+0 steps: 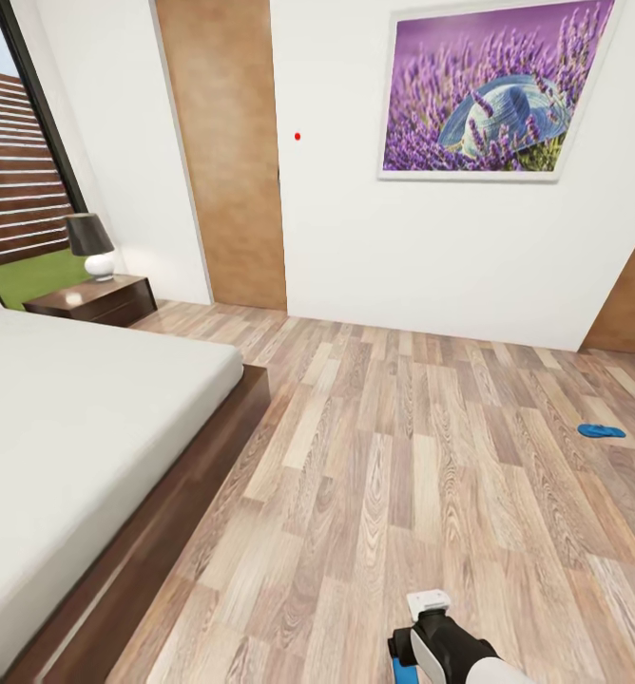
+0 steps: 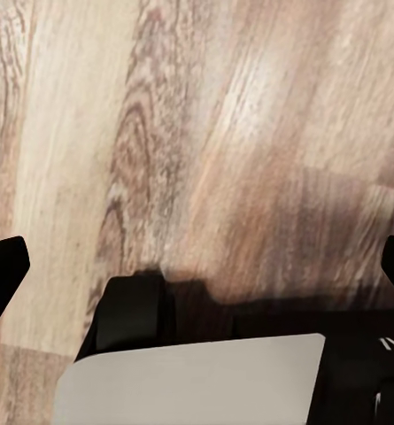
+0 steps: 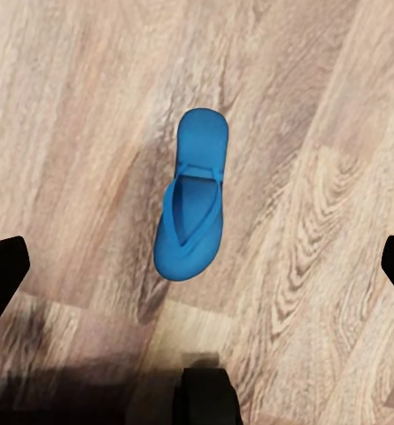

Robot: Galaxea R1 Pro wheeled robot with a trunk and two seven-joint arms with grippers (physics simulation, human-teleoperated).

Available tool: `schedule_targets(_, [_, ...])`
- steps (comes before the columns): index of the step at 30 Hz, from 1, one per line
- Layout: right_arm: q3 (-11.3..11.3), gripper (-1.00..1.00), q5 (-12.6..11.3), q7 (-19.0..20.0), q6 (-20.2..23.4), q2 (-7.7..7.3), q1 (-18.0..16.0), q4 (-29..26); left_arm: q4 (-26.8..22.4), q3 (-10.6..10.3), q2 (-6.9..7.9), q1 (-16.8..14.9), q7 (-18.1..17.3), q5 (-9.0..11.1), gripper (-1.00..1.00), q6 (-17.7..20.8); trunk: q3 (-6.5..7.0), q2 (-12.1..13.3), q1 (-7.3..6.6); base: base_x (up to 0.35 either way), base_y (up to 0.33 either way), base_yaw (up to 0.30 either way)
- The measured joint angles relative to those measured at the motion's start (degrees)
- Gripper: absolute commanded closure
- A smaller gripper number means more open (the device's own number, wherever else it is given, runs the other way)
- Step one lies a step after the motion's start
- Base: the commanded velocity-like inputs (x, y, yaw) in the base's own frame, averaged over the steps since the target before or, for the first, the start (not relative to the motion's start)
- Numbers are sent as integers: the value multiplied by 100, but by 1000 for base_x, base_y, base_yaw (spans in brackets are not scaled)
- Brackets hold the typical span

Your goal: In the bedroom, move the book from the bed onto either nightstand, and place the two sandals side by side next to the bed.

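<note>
From the head camera I see the bed [image 1: 80, 418] along the left, its off-white mattress bare where it shows, and the nightstand [image 1: 94, 299] beyond its far corner against the wall, a lamp [image 1: 91, 245] with a dark shade standing on it. A blue sandal [image 1: 602, 431] lies on the wood floor [image 1: 403, 475] far to the right, well apart from the bed. My right wrist camera looks straight down on a blue sandal [image 3: 193, 207] lying flat on the planks — the right hand [image 3: 197, 266] is spread wide above it, fingertips at either edge, gripping nothing. The left hand [image 2: 197, 266] is likewise spread, over bare floor. I cannot find the book.
</note>
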Motion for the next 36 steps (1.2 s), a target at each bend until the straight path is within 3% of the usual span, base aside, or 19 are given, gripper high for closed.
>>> schedule_targets(15, [22, -100, 0, 34, 0, 14, -39, -1, 0, -6, -4, 0, 11, -1, -100, -9, -18, -42, 23, 0, 0, 0])
schedule_targets(27, [17, -100, 6, 601, -6, -23, -42, -18, 0, -1, 0, 0, 13, 0, -100, -9, -19, -42, 23, 0, 0, 0])
schedule_targets(36, [11, -100, 9, 727, -4, -32, -42, -25, 0, -2, -3, 0, 14, -1, -100, -12, -62, -42, 23, 0, 0, 0])
